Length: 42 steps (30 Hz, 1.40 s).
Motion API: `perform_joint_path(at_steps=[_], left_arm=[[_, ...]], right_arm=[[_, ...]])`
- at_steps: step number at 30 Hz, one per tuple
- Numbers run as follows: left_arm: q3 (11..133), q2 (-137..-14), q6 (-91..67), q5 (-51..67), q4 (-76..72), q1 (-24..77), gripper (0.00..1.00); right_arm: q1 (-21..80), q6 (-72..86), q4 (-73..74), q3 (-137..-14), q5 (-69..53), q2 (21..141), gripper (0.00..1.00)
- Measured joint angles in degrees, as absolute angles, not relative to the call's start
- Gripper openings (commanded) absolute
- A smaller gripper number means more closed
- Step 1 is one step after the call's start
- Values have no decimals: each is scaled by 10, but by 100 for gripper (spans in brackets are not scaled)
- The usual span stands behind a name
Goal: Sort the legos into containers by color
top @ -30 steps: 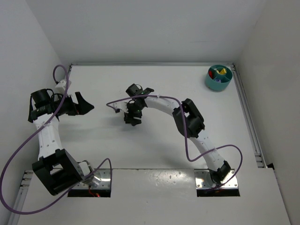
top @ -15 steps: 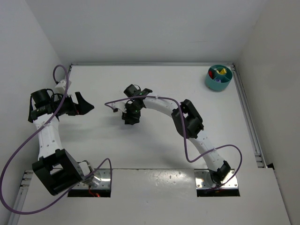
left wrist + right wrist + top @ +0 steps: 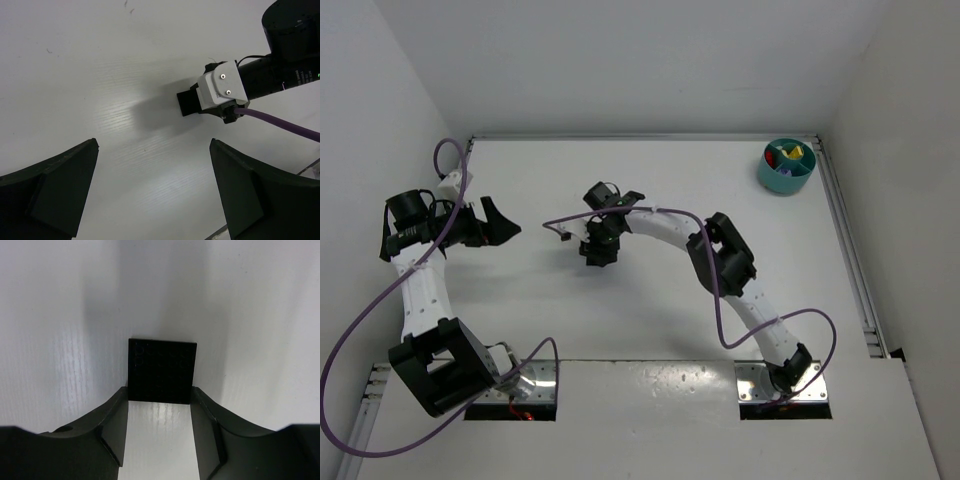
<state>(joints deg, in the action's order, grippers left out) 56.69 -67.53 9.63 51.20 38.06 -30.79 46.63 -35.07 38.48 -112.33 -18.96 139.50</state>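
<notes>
Lego plate (image 3: 161, 371), black, lies flat between the right gripper's (image 3: 160, 393) half-closed jaws, lined up for an edge pinch, grip unconfirmed; left gripper (image 3: 153, 145) idles wide open.

The left arm (image 3: 420, 290) and right arm (image 3: 753, 306) have white links, black joints and purple cables (image 3: 280, 123); the left gripper (image 3: 153, 145) is black.

Two arms are showing: the left arm (image 3: 420, 290) and the right arm (image 3: 725, 262). One teal dish (image 3: 785, 186) is holding bricks too small to count. One black square plate (image 3: 161, 371) is lying flat.
</notes>
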Motion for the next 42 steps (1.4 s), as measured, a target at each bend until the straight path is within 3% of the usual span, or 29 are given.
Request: perform_joint_path(at_steps=[19,42], left_arm=[[567,-679,101,532,381,-307,100],[543,-679,63,531,316,-226,100]], right_arm=[[444,-312,416,-923,-150,1247,15],[189,-400,578,-910,-57,1072,14]])
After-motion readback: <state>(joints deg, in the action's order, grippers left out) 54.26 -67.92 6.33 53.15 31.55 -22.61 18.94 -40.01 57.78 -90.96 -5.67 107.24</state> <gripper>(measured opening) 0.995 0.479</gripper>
